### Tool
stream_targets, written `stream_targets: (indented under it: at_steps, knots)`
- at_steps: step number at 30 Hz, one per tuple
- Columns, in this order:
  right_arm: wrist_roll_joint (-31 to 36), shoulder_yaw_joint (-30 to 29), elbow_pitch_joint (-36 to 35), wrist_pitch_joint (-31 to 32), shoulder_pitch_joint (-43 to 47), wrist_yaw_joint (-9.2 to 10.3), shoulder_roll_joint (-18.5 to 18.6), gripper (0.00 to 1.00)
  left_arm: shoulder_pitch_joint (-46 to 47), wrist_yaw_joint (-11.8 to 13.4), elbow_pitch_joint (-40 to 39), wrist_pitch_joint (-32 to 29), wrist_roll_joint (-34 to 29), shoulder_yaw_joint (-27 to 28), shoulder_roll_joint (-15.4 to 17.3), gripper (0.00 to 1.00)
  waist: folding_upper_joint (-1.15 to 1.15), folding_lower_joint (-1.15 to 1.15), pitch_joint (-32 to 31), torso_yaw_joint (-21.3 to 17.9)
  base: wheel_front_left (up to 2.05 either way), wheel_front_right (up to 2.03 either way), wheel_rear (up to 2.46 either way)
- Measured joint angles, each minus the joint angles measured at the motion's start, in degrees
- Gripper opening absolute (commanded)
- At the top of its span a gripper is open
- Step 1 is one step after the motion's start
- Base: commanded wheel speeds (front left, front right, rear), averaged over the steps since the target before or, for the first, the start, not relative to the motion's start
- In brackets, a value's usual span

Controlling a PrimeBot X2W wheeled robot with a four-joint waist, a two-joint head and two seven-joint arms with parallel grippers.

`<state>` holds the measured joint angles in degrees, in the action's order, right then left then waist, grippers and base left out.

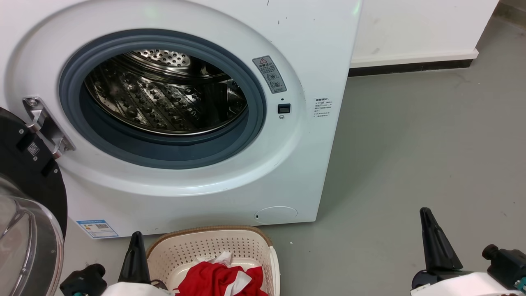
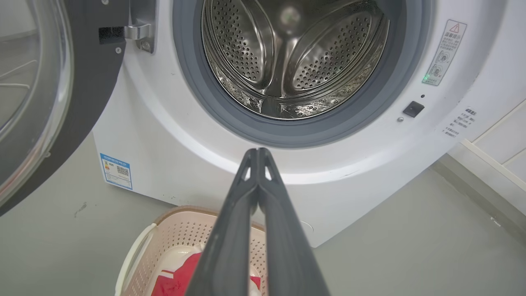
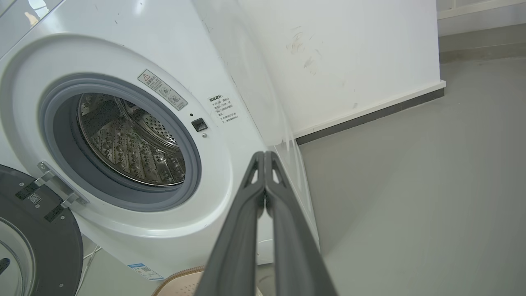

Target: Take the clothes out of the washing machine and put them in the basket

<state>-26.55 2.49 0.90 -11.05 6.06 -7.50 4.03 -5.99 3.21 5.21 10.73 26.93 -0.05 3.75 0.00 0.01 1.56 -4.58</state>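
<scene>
The white washing machine [image 1: 312, 37] stands with its black-rimmed glass door [image 1: 28, 230] swung open to the left. Only bare perforated steel shows in its drum [image 2: 287, 53]. On the floor in front sits the cream basket [image 1: 218, 246], with the red and white clothes [image 1: 222, 279] bunched inside it. My left gripper [image 1: 137, 238] is shut and empty just left of the basket's rim. In its wrist view the fingertips [image 2: 258, 154] press together above the basket [image 2: 164, 246]. My right gripper [image 1: 427, 216] is shut and empty over the floor at the right.
Grey floor [image 1: 431, 144] stretches to the right of the machine. A white wall with a dark skirting strip [image 1: 411, 65] runs behind it. The open door takes up the room at the left.
</scene>
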Motion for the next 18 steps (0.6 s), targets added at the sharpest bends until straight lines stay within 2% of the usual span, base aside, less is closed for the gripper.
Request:
stream_targets:
  at_steps: [18]
  knots:
    - [-17.4,-0.8,3.1,3.1,-2.7,0.00,0.7,0.00,3.1,-2.7,2.2,-3.1,17.2,0.2,0.9,0.00,0.00,0.00,-0.2,0.8,0.00,0.00,0.00]
